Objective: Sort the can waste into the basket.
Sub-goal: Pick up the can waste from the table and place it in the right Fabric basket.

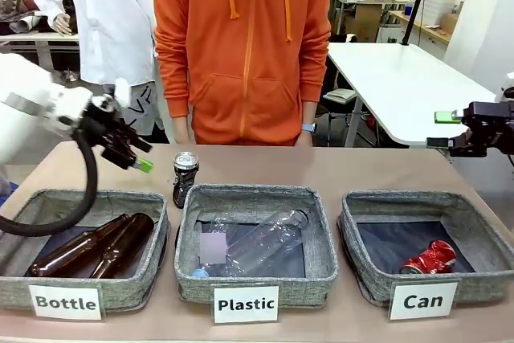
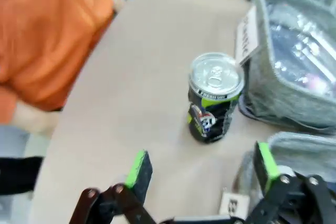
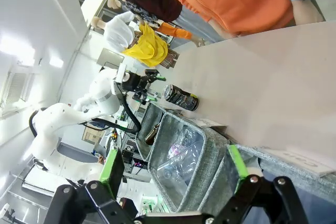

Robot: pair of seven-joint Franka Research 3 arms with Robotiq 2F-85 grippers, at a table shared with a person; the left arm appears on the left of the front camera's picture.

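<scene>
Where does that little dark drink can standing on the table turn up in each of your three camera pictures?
Front view: the dark can stands left of centre, behind the Plastic basket, at its far left corner.
Left wrist view: mid-picture, upright, silver top showing, with the basket to its right.
Right wrist view: small, centre-left, seen sideways, above the basket.
Shared landmark: the Plastic basket.
</scene>
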